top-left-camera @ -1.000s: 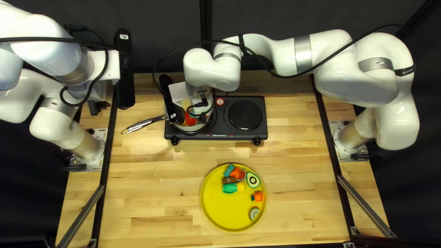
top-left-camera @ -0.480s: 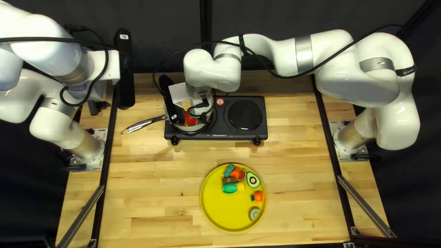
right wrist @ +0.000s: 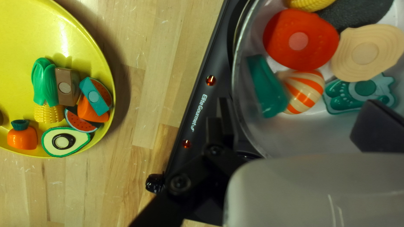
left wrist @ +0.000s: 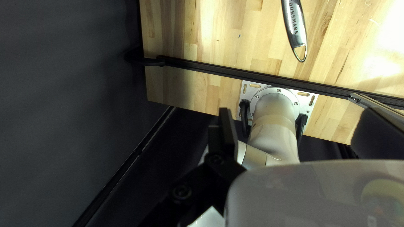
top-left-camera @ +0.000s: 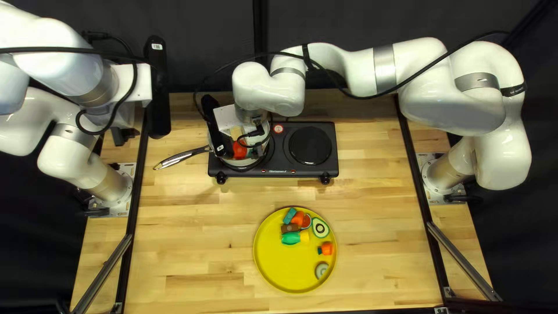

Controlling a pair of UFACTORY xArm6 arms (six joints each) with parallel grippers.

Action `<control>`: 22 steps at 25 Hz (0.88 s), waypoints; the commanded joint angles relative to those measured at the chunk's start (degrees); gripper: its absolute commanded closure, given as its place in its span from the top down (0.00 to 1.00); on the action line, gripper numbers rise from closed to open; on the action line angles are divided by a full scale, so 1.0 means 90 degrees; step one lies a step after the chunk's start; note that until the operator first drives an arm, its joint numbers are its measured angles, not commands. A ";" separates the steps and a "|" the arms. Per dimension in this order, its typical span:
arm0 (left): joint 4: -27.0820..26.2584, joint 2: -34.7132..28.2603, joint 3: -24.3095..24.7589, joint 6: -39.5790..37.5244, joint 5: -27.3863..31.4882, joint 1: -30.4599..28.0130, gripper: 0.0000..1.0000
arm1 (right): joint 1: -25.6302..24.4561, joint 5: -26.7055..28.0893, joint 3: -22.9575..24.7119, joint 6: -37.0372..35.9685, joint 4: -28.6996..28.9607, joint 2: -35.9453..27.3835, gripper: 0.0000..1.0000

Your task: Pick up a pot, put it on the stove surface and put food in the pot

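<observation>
Stretches out as a table [top-left-camera: 192, 250] of pale, honey-coloured wood strips. Bears a black rectangular two-burner stove [top-left-camera: 282, 157] at the far middle. Holds a round yellow plate [top-left-camera: 279, 264] nearer, slightly right of centre. Carries black metal rails left [top-left-camera: 134, 197] and right [top-left-camera: 415, 174], with silver metal mounting plates outside them, left [top-left-camera: 129, 168] and right [top-left-camera: 425, 156].

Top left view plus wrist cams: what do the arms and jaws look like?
Left arm and right arm: glossy white, rounded, silvery joint bands, black cable along each. Right arm also has a black strap with pale print. Long black part near each wrist, small white label. Jaws: black, on bolted black links.
</observation>
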 commanded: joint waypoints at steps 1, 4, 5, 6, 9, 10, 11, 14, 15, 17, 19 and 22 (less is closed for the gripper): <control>0.0000 0.0000 0.0000 0.0000 0.0000 0.0000 1.00 | 0.0101 0.0016 0.0201 0.0149 -0.0060 -0.0198 1.00; 0.0000 0.0000 0.0000 0.0000 0.0000 0.0000 1.00 | 0.0509 0.0176 0.0713 0.0982 -0.0134 -0.0715 1.00; 0.0000 0.0000 0.0000 0.0000 0.0000 0.0000 1.00 | 0.0608 0.0170 0.0877 0.1167 -0.0124 -0.0845 1.00; 0.0000 0.0000 0.0000 0.0000 0.0000 0.0000 1.00 | 0.0835 0.0097 0.1274 0.1551 -0.0106 -0.1132 1.00; 0.0000 0.0000 0.0000 0.0000 0.0000 0.0000 1.00 | 0.1415 -0.0079 0.2002 0.2449 -0.0065 -0.1531 1.00; 0.0000 0.0000 0.0000 0.0000 0.0000 0.0000 1.00 | 0.1648 -0.0147 0.2183 0.2759 -0.0046 -0.1594 1.00; 0.0000 0.0000 0.0000 0.0000 0.0000 0.0000 1.00 | 0.1859 -0.0220 0.2314 0.3023 -0.0017 -0.1618 1.00; 0.0000 0.0000 0.0000 0.0000 0.0000 0.0000 1.00 | 0.2421 -0.0468 0.2602 0.3609 0.0059 -0.1613 1.00; 0.0000 0.0000 0.0000 0.0000 0.0000 0.0000 1.00 | 0.2650 -0.0592 0.2705 0.3797 0.0056 -0.1598 1.00; 0.0000 0.0000 0.0000 0.0000 0.0000 0.0000 1.00 | 0.3023 -0.0842 0.2788 0.4061 0.0047 -0.1452 1.00; 0.0000 0.0000 0.0000 0.0000 0.0000 0.0000 1.00 | 0.3271 -0.1012 0.2741 0.4185 0.0047 -0.1256 1.00; 0.0000 0.0000 0.0000 0.0000 0.0000 0.0000 1.00 | 0.3663 -0.1200 0.2582 0.4462 -0.0054 -0.0899 1.00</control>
